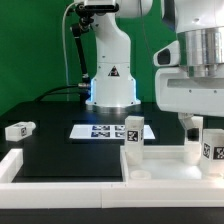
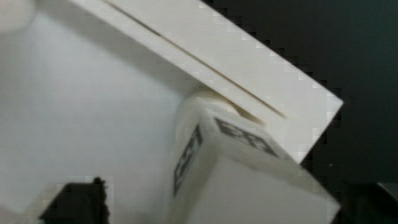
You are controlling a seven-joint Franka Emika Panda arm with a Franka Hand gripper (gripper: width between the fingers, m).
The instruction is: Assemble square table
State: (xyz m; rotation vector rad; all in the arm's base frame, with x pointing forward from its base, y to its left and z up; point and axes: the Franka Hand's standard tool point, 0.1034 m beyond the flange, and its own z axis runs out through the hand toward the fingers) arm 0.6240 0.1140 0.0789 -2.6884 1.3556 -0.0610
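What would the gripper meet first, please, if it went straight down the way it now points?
Most likely the upright leg standing at a corner of the square top. The gripper hangs right over it, though depth is unclear.

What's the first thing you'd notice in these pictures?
The big white robot gripper on the exterior view's right, hanging over a short white tagged leg that stands on the white square table top. A second leg stands upright at that top's other end, and a third leg lies alone at the exterior view's far left.
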